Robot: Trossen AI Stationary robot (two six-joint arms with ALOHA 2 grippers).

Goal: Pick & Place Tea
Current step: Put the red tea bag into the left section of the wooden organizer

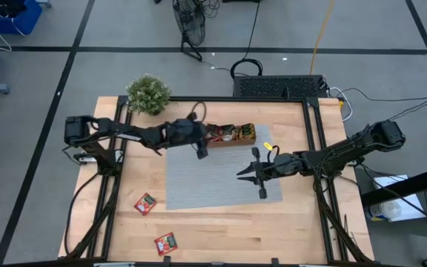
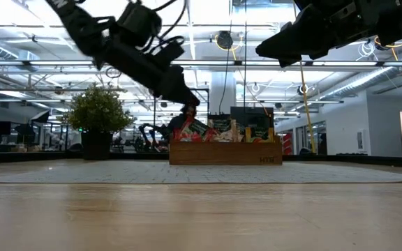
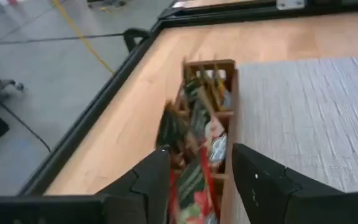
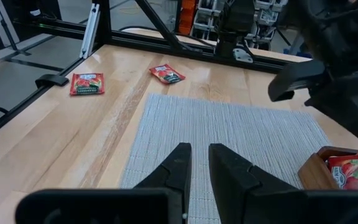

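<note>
— Tea packets (image 1: 232, 133) mostly filled the wooden tray (image 3: 230, 70) when I checked; two red ones (image 1: 145, 202) lay loose on the desk (image 1: 288, 222), well apart from it.

— And your hands?

— My left hand (image 1: 202, 150) hung released and empty just over the tray. My right hand (image 4: 199, 163) hovered above the grey mat (image 1: 213, 178), fingers nearly together, grasping nothing. Two packets were left, I judged.

tray (image 3: 229, 93) blurred, packets (image 3: 194, 180) cut off (wrappers unreadable)
</note>
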